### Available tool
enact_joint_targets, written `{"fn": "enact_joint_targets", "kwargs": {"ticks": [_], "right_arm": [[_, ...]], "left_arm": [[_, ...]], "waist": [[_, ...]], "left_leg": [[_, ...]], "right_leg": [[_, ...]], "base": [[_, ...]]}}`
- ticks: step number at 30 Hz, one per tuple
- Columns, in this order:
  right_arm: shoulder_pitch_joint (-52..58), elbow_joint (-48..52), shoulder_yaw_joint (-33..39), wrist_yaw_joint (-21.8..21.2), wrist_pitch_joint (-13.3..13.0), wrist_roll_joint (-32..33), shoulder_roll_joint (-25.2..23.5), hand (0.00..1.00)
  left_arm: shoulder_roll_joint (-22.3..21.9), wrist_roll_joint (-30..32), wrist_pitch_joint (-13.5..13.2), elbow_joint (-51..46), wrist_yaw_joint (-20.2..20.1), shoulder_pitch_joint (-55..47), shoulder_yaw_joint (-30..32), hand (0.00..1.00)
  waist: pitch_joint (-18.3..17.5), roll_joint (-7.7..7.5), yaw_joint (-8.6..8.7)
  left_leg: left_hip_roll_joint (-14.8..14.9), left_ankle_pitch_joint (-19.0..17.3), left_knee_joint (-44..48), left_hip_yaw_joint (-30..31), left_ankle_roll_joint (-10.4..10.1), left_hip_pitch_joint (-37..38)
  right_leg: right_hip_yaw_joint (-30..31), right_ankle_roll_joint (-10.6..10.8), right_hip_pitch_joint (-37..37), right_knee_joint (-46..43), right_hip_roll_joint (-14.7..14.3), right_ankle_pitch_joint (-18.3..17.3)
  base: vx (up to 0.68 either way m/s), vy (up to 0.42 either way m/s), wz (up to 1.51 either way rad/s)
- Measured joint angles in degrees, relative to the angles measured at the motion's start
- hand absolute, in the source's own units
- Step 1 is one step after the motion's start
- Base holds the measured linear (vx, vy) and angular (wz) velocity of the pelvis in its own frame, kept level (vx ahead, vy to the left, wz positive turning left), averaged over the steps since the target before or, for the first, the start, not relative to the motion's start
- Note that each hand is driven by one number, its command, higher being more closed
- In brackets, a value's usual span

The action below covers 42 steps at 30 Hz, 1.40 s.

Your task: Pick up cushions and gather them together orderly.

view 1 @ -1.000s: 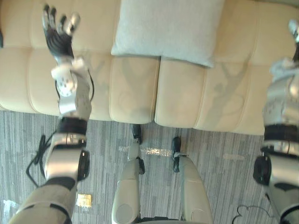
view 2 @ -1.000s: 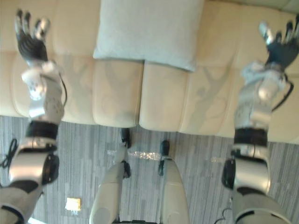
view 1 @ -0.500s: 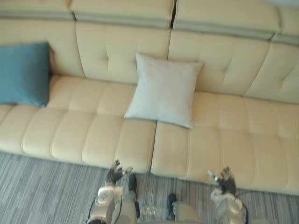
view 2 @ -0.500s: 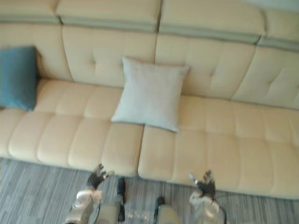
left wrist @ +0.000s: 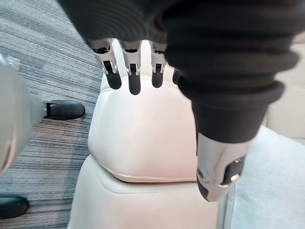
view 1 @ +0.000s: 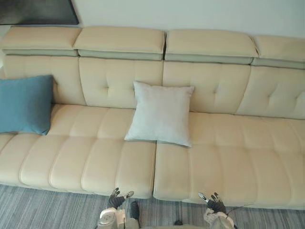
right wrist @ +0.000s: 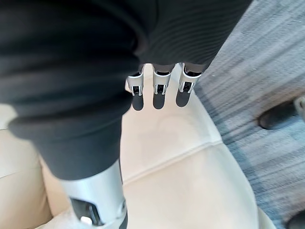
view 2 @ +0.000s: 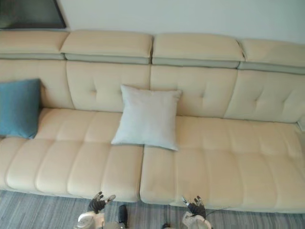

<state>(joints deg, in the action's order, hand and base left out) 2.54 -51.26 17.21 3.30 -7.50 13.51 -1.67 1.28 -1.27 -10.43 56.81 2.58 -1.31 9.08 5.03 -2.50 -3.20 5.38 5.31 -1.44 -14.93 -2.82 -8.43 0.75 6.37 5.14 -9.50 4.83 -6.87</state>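
A light grey cushion (view 1: 161, 113) leans against the back of the cream sofa (view 1: 238, 143) near its middle. A blue cushion (view 1: 25, 104) stands at the sofa's far left end, well apart from the grey one. My left hand (view 1: 116, 199) and right hand (view 1: 214, 204) are low in front of the seat's front edge, both open and holding nothing. In the left wrist view my straight fingers (left wrist: 133, 71) hover over a seat pad, with the grey cushion (left wrist: 271, 191) beyond the thumb. The right wrist view has straight fingers (right wrist: 162, 90) above bare seat.
Grey striped carpet (view 1: 47, 210) runs along the sofa's front. A dark panel (view 1: 38, 12) hangs on the wall at the upper left. The right half of the seat (view 1: 248, 138) is bare.
The camera has swung up from the floor and seat edge to take in the whole sofa. Both hands stay open and now sit at the picture's lower edge.
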Motion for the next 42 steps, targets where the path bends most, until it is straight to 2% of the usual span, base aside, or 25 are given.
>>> {"fn": "enact_joint_targets", "kwargs": {"ticks": [1, 2, 4, 7, 8, 9, 10, 11, 12, 13, 14, 17, 18, 19, 20, 21, 22, 23, 24, 26, 28, 30, 32, 35, 42], "right_arm": [[-1.57, 0.06, -0.82, 0.14, 0.16, -0.02, -0.27, 0.0], [-1.78, 0.16, -0.85, 0.17, 0.18, -0.02, -0.29, 0.0], [-2.68, 0.37, -1.74, 0.28, 0.26, 0.0, -0.44, 0.0], [-1.36, 0.36, -1.85, 0.46, 0.25, -0.01, -0.51, 0.0], [-1.22, 0.35, -1.97, 0.47, 0.25, 0.0, -0.58, 0.0], [-1.38, 0.32, -1.92, 0.46, 0.25, -0.01, -0.48, 0.0], [-1.99, 0.74, -1.64, 0.54, 0.25, -0.01, -0.48, 0.0], [-1.35, 0.94, -1.3, 1.06, 0.16, -0.01, 1.03, 0.0], [-1.43, 0.9, -1.61, 1.38, 0.2, -0.02, 1.76, 0.0], [-1.65, 0.98, -1.72, 1.43, 0.21, -0.03, 1.52, 0.0], [-3.01, 1.05, -2.18, 1.51, 0.23, -0.04, 1.48, 0.0], [-4.06, 2.48, -2.98, 1.96, 0.12, -0.02, 1.94, 0.0], [-3.0, 3.27, -3.46, 2.34, -0.3, 0.05, 1.69, 0.0], [-2.8, 3.27, -3.47, 2.39, -0.32, 0.05, 1.71, 0.0], [-2.33, 3.19, -3.45, 2.52, -0.32, 0.05, 1.71, 0.0], [-1.73, 3.17, -3.42, 2.86, -0.32, 0.08, 1.56, 0.0], [-1.2, 3.07, -3.4, 2.94, -0.38, 0.08, 1.47, 0.0], [-0.87, 3.01, -3.83, 3.02, -0.36, 0.1, 1.38, 0.0], [-0.97, 3.01, -3.92, 3.09, -0.31, 0.1, 1.9, 0.0], [-0.7, 2.99, -3.9, 3.1, -0.14, 0.11, 2.29, 0.0], [1.25, 2.77, -3.94, 3.03, 0.46, 0.13, 1.63, 0.0], [1.43, 2.57, -4.04, 2.87, 0.63, 0.14, 1.3, 0.0], [0.9, 1.17, -3.74, 2.67, 0.71, 0.13, 0.89, 0.0], [1.1, -0.17, -3.43, 2.17, 1.26, 0.13, -0.95, 0.0], [1.8, -1.57, -1.59, 1.77, 1.54, 0.22, -1.14, 0.0]], "left_arm": [[0.14, 0.01, 0.1, -0.13, 0.56, 1.75, -0.05, 0.0], [0.06, 0.01, 0.12, -0.26, 0.81, 2.19, -0.03, 0.0], [0.23, 0.04, 0.13, -1.22, 1.21, 3.17, 0.07, 0.0], [0.67, 0.01, 0.04, -3.8, 1.86, 3.52, 0.3, 0.0], [0.95, 0.0, 0.04, -4.08, 1.87, 3.4, 0.59, 0.0], [1.17, -0.03, 0.22, -4.07, 1.87, 3.77, 1.06, 0.0], [0.9, -0.02, 0.61, -3.99, 1.87, 3.91, 1.23, 0.0], [-1.03, -0.04, 1.18, -3.67, 1.83, 3.26, 0.97, 0.0], [-2.01, -0.04, 1.12, -3.89, 1.75, 3.11, 0.97, 0.0], [-2.14, -0.09, 1.16, -3.87, 1.91, 3.34, 1.08, 0.0], [-2.24, -0.12, 1.23, -3.89, 2.05, 3.47, 0.92, 0.0], [-2.98, -0.73, 1.21, -3.88, 2.13, 2.98, -1.29, 0.0], [-2.82, -1.32, 1.23, -3.88, 2.04, 2.83, -4.11, 0.0], [-2.8, -1.34, 1.25, -3.88, 2.02, 2.75, -4.51, 0.0], [-2.79, -1.38, 1.26, -3.89, 1.91, 2.53, -5.59, 0.0], [-2.8, -1.57, 1.28, -4.02, 1.7, 3.04, -6.64, 0.0], [-2.9, -1.73, 1.31, -4.18, 1.68, 2.95, -6.67, 0.0], [-2.99, -1.86, 1.48, -4.23, 1.68, 2.75, -6.68, 0.0], [-2.97, -2.3, 1.89, -4.23, 1.68, 2.89, -6.66, 0.0], [-3.05, -2.42, 2.19, -4.24, 1.63, 2.91, -6.62, 0.0], [-2.89, -2.92, 2.35, -4.27, 1.63, 2.83, -6.19, 0.0], [-2.89, -3.17, 2.36, -4.27, 1.63, 2.82, -5.91, 0.0], [-2.91, -3.42, 2.38, -4.24, 1.7, 2.65, -5.52, 0.0], [-2.11, -3.38, 2.42, -3.82, 1.75, 0.94, -5.47, 0.0], [-2.2, -2.23, 2.48, -0.65, 1.67, 0.49, -3.49, 0.0]], "waist": [[0.52, 0.38, -0.04], [0.68, 0.63, -0.06], [1.73, 0.44, -0.12], [0.97, -1.01, -0.59], [0.41, -1.92, -0.73], [-0.33, -2.92, -0.98], [-0.25, -2.31, -1.33], [-1.72, -0.25, -2.22], [-1.54, -0.44, -2.98], [-1.03, -1.54, -3.2], [-0.93, -1.76, -3.34], [-0.54, 1.83, -3.63], [-0.08, 2.5, -3.46], [0.1, 2.68, -3.43], [0.4, 2.86, -3.3], [1.22, 2.34, -2.66], [1.54, 1.51, -2.53], [1.93, 1.05, -2.95], [2.12, 1.08, -2.99], [2.37, 2.09, -2.44], [2.26, 1.9, -2.16], [1.53, 2.58, -1.53], [1.14, 2.57, -1.13], [-0.78, 1.0, -0.22], [-2.44, 2.21, 0.07]], "left_leg": [[2.34, -2.65, 6.17, -0.2, 0.5, -4.67], [3.08, -3.25, 7.08, -0.06, 0.94, -5.59], [4.01, -3.99, 10.05, 0.07, 1.66, -7.04], [3.74, -3.97, 12.83, 1.69, 2.25, -9.07], [3.5, -3.5, 13.34, 1.75, 1.97, -9.95], [3.37, -2.72, 14.46, 1.97, 1.01, -11.39], [3.4, -2.06, 15.04, 2.04, 0.35, -12.47], [3.37, -3.24, 16.17, 1.85, 1.13, -13.73], [3.58, -1.8, 15.18, 0.04, 1.63, -13.55], [3.07, -1.71, 16.44, -0.85, 1.76, -14.39], [3.44, -1.73, 19.09, -1.05, 1.76, -16.47], [7.25, -0.25, 20.16, -0.3, 0.63, -17.45], [9.03, 2.48, 19.37, -0.17, 0.41, -17.27], [9.31, 3.4, 19.01, -0.06, 0.51, -17.25], [9.59, 6.45, 17.08, 0.14, 0.79, -16.87], [8.65, 13.48, 11.16, 1.93, -0.27, -15.26], [8.72, 11.68, 13.62, 2.33, -0.83, -15.44], [8.6, 4.94, 20.05, 3.35, -0.39, -16.19], [8.22, -2.2, 26.96, 5.51, -1.34, -17.25], [8.04, -8.38, 34.01, 8.58, -1.41, -17.42], [7.69, -14.53, 40.65, 11.86, -2.51, -14.44], [6.5, -19.21, 39.05, 16.54, -4.29, -10.61], [4.82, -21.32, 33.41, 19.06, -6.29, -8.28], [2.81, -19.11, 27.29, 17.54, -4.7, -6.93], [1.19, -18.07, 25.45, 12.74, -2.6, -5.46]], "right_leg": [[-1.26, 0.29, 3.63, -2.67, -0.94, 2.38], [-1.87, 0.24, 4.13, -3.13, -1.19, 2.66], [-6.56, -2.2, 7.43, -16.81, 0.28, -1.77], [-7.07, -0.53, 5.98, -34.19, 3.72, -5.46], [-6.39, -0.08, 4.78, -34.93, 4.66, -4.45], [-5.75, 1.52, 3.93, -32.84, 4.91, -4.07], [-6.54, 1.79, 5.08, -31.91, 3.8, -4.21], [-6.18, 3.64, 2.73, -27.67, 2.34, -6.35], [-5.14, 4.1, 2.58, -29.87, 2.68, -8.11], [-3.85, 3.82, 1.55, -31.0, 3.66, -9.1], [-3.47, 2.86, -0.26, -26.1, 3.0, -12.49], [-6.05, 2.0, -3.29, -19.65, -0.95, -13.85], [-8.52, -0.11, -4.44, -18.63, -2.79, -14.99], [-8.92, -0.38, -4.56, -18.7, -3.28, -15.13], [-9.75, -0.52, -4.44, -19.24, -4.06, -15.15], [-11.36, -2.42, -4.64, -18.63, -3.99, -14.26], [-11.93, -3.64, -4.76, -17.91, -3.78, -14.54], [-12.46, -6.09, -4.9, -16.14, -3.67, -15.03], [-12.82, -7.91, -4.49, -14.09, -3.53, -15.99], [-12.71, -8.92, -2.6, -14.57, -3.67, -15.21], [-12.08, -9.05, -1.81, -14.93, -3.47, -14.31], [-11.3, -8.18, -0.34, -15.67, -3.56, -13.69], [-9.64, -6.92, 1.42, -15.91, -3.64, -12.57], [-7.59, -4.68, 1.63, -11.13, -1.81, -8.92], [-2.38, -2.1, 0.83, -3.69, -0.74, -2.73]], "base": [[-0.13, 0.016, -0.36], [-0.17, 0.013, -0.2], [-0.09, -0.003, 0.08], [-0.08, -0.07, 0.3], [-0.11, -0.179, 0.17], [-0.13, -0.158, 0.06], [-0.09, -0.056, 0.05], [0.0, 0.0, 0.0], [-0.01, -0.044, -0.06], [-0.08, -0.165, -0.15], [-0.17, -0.214, -0.18], [-0.23, -0.185, -0.17], [-0.25, -0.184, 0.13], [-0.27, -0.199, 0.29], [-0.32, -0.213, 0.51], [-0.31, -0.206, 0.49], [-0.33, -0.252, 0.26], [-0.21, -0.17, -0.26], [-0.21, -0.156, -0.39], [-0.24, -0.032, -0.31], [-0.22, 0.041, -0.15], [-0.15, 0.114, -0.13], [-0.14, 0.172, -0.27], [-0.1, 0.174, -0.17], [-0.07, 0.147, -0.34]]}}
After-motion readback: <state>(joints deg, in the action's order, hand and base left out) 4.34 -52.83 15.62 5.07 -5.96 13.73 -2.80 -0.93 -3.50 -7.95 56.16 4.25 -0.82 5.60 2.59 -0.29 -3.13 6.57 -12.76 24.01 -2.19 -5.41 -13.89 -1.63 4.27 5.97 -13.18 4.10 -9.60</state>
